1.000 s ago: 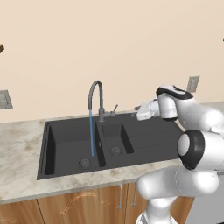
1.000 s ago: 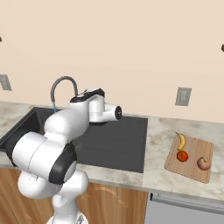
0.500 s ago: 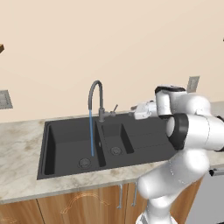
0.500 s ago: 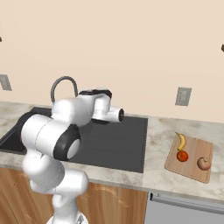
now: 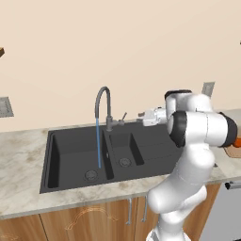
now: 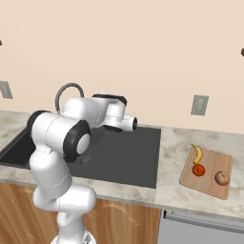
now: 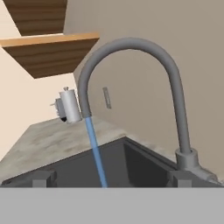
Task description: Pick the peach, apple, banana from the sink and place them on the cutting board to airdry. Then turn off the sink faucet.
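Hand (image 5: 141,116) is hanging wide open and empty just beside the sink faucet (image 5: 104,104) lever, touching nothing, water running into the sink (image 5: 70,155), banana (image 6: 198,153) lying on the cutting board (image 6: 228,167).

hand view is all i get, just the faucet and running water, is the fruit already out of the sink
Observer: Yes. The right base view shows the banana, a red fruit and a paler round fruit all lying on the cutting board.
Operator: anything left in the basins
Observer: In the left base view both basins of the sink look bare apart from the drains.
Operator: where is the lever from the tool
Observer: In the left base view the thin lever sticks up just right of the sink faucet base, and the tool sits a short gap to its right, apart from it.
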